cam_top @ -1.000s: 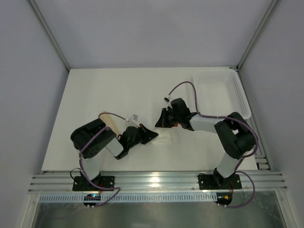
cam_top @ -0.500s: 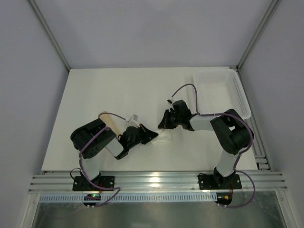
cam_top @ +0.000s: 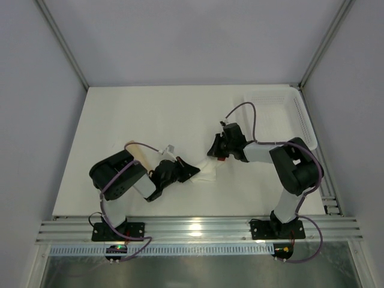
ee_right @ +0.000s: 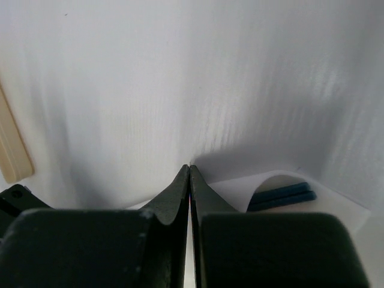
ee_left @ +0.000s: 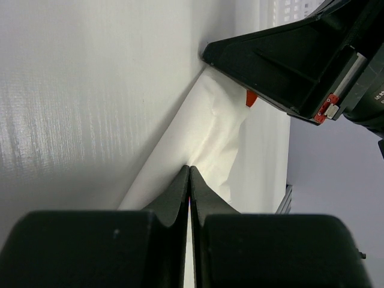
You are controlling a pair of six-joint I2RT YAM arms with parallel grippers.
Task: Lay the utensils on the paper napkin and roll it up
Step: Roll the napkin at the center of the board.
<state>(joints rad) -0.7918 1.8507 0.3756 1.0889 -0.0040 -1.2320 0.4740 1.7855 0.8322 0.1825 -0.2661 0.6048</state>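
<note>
The paper napkin (cam_top: 207, 174) lies partly rolled and creased between my two grippers. My left gripper (cam_top: 191, 170) is shut, its tips (ee_left: 189, 168) pressed against the napkin roll (ee_left: 210, 132). My right gripper (cam_top: 212, 153) is shut too, its tips (ee_right: 189, 167) down at the napkin's curled edge (ee_right: 237, 191). A small orange piece (ee_left: 251, 98) peeks out at the roll's far end, under the right gripper (ee_left: 288, 60). Dark blue strips (ee_right: 282, 195) show inside the curl. A pale tan stick (cam_top: 138, 158) lies bare on the table behind the left arm, also seen as a tan stick (ee_right: 15, 150) in the right wrist view.
A white mesh basket (cam_top: 282, 114) stands at the back right corner. Purple cables (cam_top: 240, 111) loop above the right wrist. Metal rails (cam_top: 198, 228) run along the table's near edge, with booth walls on three sides.
My right gripper has shifted a little to the right and back along the napkin's far end, its tips moving down. The left arm and the napkin roll have stayed put.
</note>
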